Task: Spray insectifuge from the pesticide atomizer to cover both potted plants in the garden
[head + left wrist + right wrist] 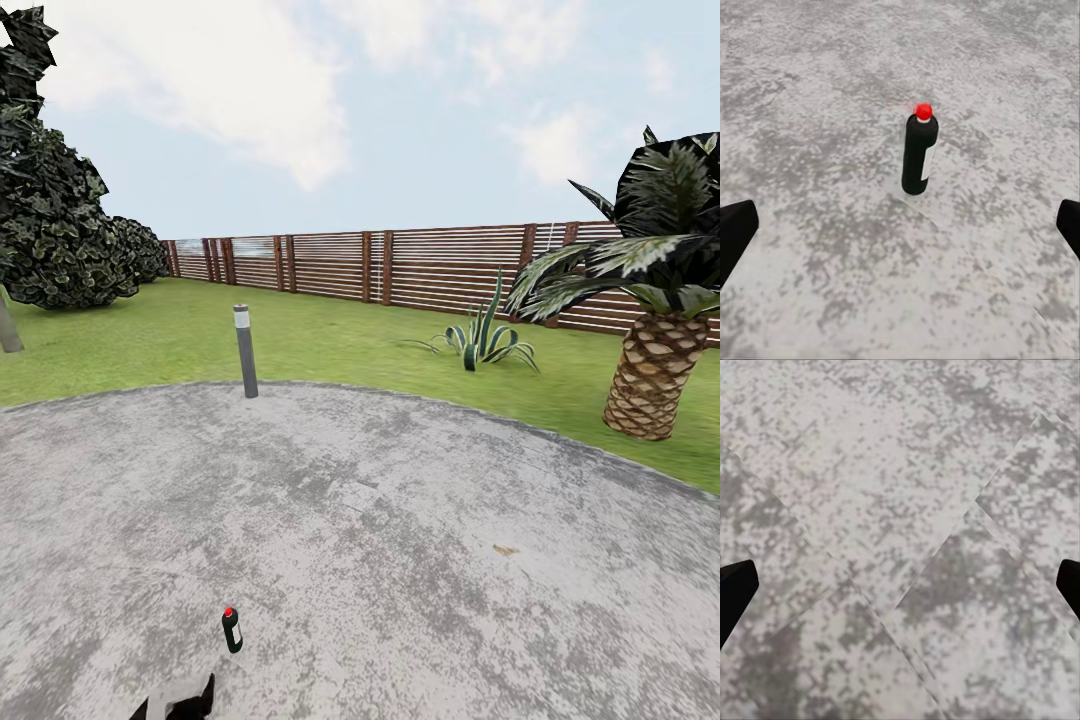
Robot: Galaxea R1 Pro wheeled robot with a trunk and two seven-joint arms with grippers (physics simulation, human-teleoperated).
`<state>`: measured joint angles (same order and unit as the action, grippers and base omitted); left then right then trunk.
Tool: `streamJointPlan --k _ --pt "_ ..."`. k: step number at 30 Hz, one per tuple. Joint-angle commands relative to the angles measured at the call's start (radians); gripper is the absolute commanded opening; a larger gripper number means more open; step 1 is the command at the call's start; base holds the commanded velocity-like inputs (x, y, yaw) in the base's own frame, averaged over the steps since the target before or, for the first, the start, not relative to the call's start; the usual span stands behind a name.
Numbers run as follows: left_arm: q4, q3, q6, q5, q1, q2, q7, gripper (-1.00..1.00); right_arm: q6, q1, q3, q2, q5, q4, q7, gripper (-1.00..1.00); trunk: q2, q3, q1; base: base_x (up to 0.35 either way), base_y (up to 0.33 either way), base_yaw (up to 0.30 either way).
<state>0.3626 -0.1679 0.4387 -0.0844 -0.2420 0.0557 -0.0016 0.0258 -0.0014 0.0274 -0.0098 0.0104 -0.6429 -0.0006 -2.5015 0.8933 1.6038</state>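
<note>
We see the spray bottle (232, 630) standing upright on the round grey patio (400, 540), near its front edge in the head view; the left claw (900, 225) hovers short of it, fingers spread wide; the right claw (900, 589), likewise spread, faces bare paving; lawn (330, 340), fence (400, 265) and a palm (655, 330) lie beyond.

No text, number or brand can be read; the white label on the pesticide atomizer (920, 154) looks blank.
</note>
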Motion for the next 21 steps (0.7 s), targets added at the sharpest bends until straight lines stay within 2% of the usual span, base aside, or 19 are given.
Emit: streamJointPlan --k 1,3,6,9,14,16,19,21 --pt "0.004 -0.051 0.003 -0.009 -0.001 0.009 0.000 1.00 -0.001 0.000 -0.001 0.000 -0.005 -0.001 -0.003 1.00 0.000 0.001 0.000 0.000 0.000 0.000" --pt "0.026 -0.077 0.004 -0.008 -0.002 0.012 0.000 1.00 -0.007 0.000 -0.001 0.000 -0.008 -0.004 -0.004 1.00 0.000 0.001 0.000 0.000 0.000 0.000" --pt "0.043 -0.084 0.003 -0.007 -0.006 0.013 0.000 1.00 -0.011 0.000 -0.001 -0.002 -0.008 -0.026 -0.002 1.00 0.000 0.001 0.000 0.000 0.000 0.000" --pt "0.055 -0.086 0.004 -0.006 -0.010 0.014 0.000 1.00 -0.048 0.000 -0.001 -0.002 -0.009 -0.108 -0.001 1.00 0.000 0.001 0.000 0.000 0.000 0.000" --pt "0.128 -0.085 0.004 0.003 -0.017 0.015 0.000 1.00 -0.290 0.000 -0.001 -0.002 -0.007 -0.304 0.002 1.00 0.000 0.001 0.000 0.000 0.000 0.000" --pt "0.141 -0.083 0.004 0.015 -0.021 0.015 0.000 1.00 -0.324 0.000 -0.001 -0.002 -0.006 -0.348 0.002 1.00 0.000 0.001 0.000 0.000 0.000 0.000" --pt "0.152 -0.082 0.003 0.098 -0.044 0.015 -0.001 1.00 -0.362 0.000 -0.001 -0.002 -0.003 -0.407 0.002 1.00 0.000 0.001 0.000 0.000 0.000 0.000" --pt "0.153 -0.082 0.003 0.156 -0.057 0.015 -0.001 1.00 -0.418 -0.001 -0.001 -0.002 -0.002 -0.419 0.003 1.00 0.000 0.001 0.000 0.000 0.000 0.000"
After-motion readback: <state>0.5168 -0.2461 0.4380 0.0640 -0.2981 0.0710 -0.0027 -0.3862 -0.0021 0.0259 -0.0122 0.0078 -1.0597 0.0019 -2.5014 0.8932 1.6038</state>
